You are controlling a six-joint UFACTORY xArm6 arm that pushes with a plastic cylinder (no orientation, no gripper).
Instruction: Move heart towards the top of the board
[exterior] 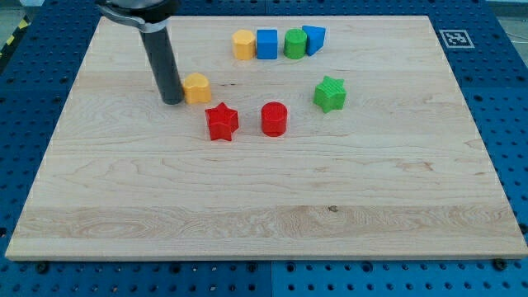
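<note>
Wooden board (264, 214) fills most of the view, sitting on a blue perforated bench (495, 49); a small black-and-white marker tag (454, 37) sits just off the board's top right corner.

Dark rod (162, 62) comes down from the view's top left, tilted slightly; my tip (173, 101) rests on the board in the upper left area, touching or just beside the left side of the yellow heart (197, 87). No hand or jaws here, just a bare rod, so nothing is grasped; it only stands against the heart.

Yellow heart: upper left part of the board, below and left of the top row, well short of the top edge.

Top row near the top edge, middle, left to right: yellow block (243, 44), rounded-hexagonal look; blue cube (266, 44) touching it; green cylinder (294, 43) just beside; blue block (314, 38), angular, exact shape unclear, touching the green one.

Green star (330, 93): right of centre, below the row, apart from everything.

Red star (222, 122): just below and right of the heart, near but not touching. Red cylinder (274, 119): just right of the red star, small gap between.
</note>
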